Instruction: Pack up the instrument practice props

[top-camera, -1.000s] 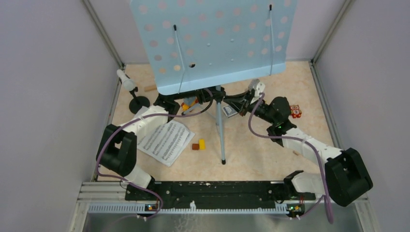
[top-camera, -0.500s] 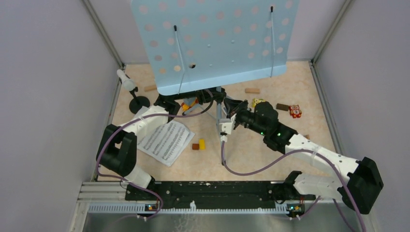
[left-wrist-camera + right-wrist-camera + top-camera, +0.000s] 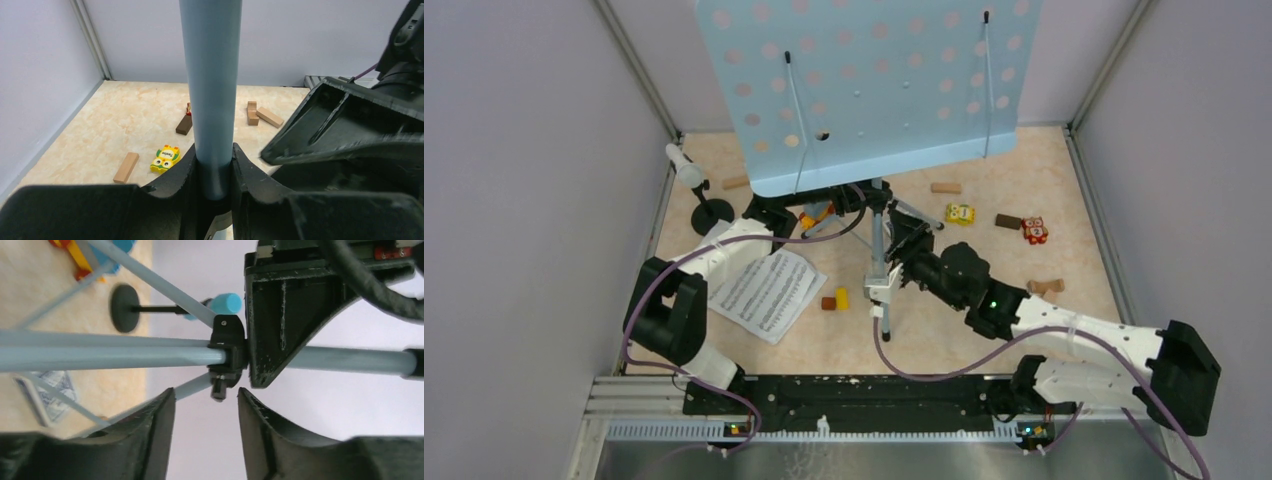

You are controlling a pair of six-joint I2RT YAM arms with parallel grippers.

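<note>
The light-blue perforated music rack (image 3: 864, 80) stands at the back on its pole (image 3: 212, 100) and tripod legs (image 3: 884, 300). My left gripper (image 3: 862, 197) (image 3: 214, 162) is shut on the pole. My right gripper (image 3: 898, 226) (image 3: 206, 402) is open just short of the black tripod joint (image 3: 227, 352), with nothing between its fingers. White sheet music (image 3: 764, 290) lies on the floor at the left. A white toy microphone (image 3: 686, 168) sits in a black round-based holder (image 3: 712, 212). A blue microphone (image 3: 225, 303) shows behind the legs, by the same holder's base (image 3: 125, 301).
Wooden blocks (image 3: 945, 187) (image 3: 1046, 286), a yellow owl block (image 3: 960, 213), a brown block (image 3: 1008, 221) and a red block (image 3: 1035, 230) lie right of the pole. Small blocks (image 3: 835, 299) and a blue-and-orange toy car (image 3: 816, 215) sit near the legs. Walls close in on three sides.
My right wrist has turned by the pole, and its jaws have opened. The left gripper holds still on the pole.
</note>
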